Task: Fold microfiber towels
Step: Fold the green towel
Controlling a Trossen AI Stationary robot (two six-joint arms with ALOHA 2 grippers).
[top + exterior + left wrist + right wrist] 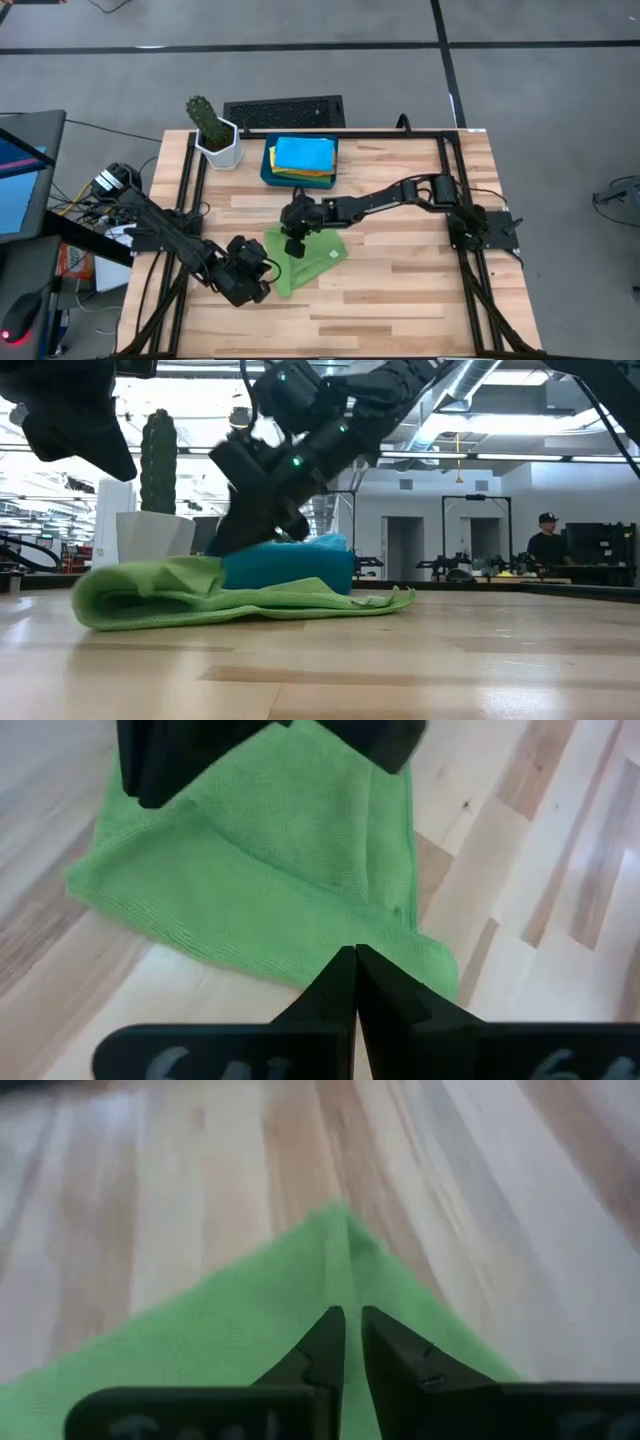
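A: While the right gripper hovers over the green towel mid-table, are its fingers parted?
B: Slightly, gripping nothing. The left gripper is clenched, empty, at the towel's edge.
A: The tray?
B: Blue, yellow and orange towels.

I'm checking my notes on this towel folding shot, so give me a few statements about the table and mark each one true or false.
1. A green towel lies on the wooden table. True.
2. The right claw is over the green towel. True.
3. The tray is empty. False: it holds folded towels, a sky-blue towel on top.
4. The left claw is wide open. False: its fingers are shut together.
5. The potted cactus stands on the green towel. False: it stands beside the tray.
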